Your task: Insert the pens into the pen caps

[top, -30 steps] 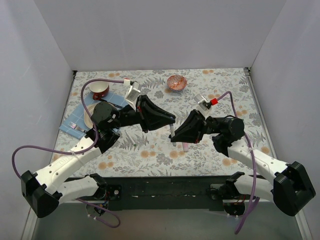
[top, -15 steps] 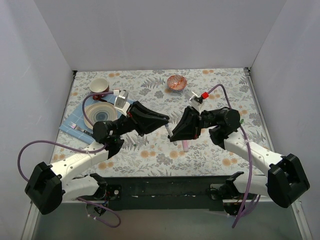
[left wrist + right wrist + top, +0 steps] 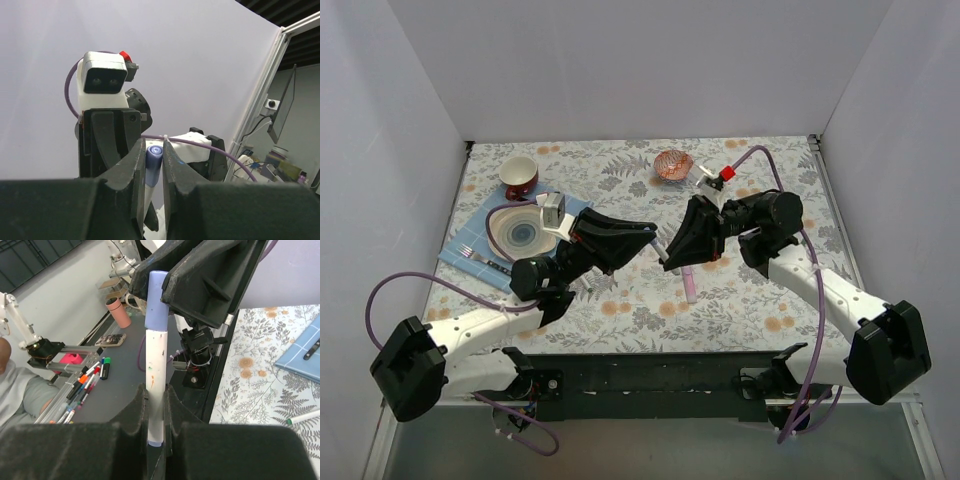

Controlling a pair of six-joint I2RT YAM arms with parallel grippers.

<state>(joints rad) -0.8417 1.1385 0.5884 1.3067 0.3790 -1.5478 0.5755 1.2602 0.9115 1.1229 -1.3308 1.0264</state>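
Note:
A slim white-barrelled pen (image 3: 156, 370) wears a purple-blue cap (image 3: 157, 295). My right gripper (image 3: 156, 390) is shut on the white barrel. My left gripper (image 3: 154, 145) is shut on the purple-blue cap (image 3: 154, 157), with the white barrel running down from it. In the top view the left gripper (image 3: 653, 233) and right gripper (image 3: 667, 258) meet tip to tip above the table's middle. A pale-pink marker (image 3: 691, 291) lies on the cloth below them. Another white pen with a green tip (image 3: 302, 416) lies near the left arm. The other caps are not visible.
A plate (image 3: 523, 232) and a fork (image 3: 480, 258) sit on a blue cloth (image 3: 460, 250) at the left. A red cup (image 3: 518, 175) stands at the back left. A reddish wire bowl (image 3: 673, 164) stands at the back middle.
The right gripper has moved a little toward the back of the table, still tip to tip with the left gripper on the pen. The left arm has dropped back, uncovering the plate.

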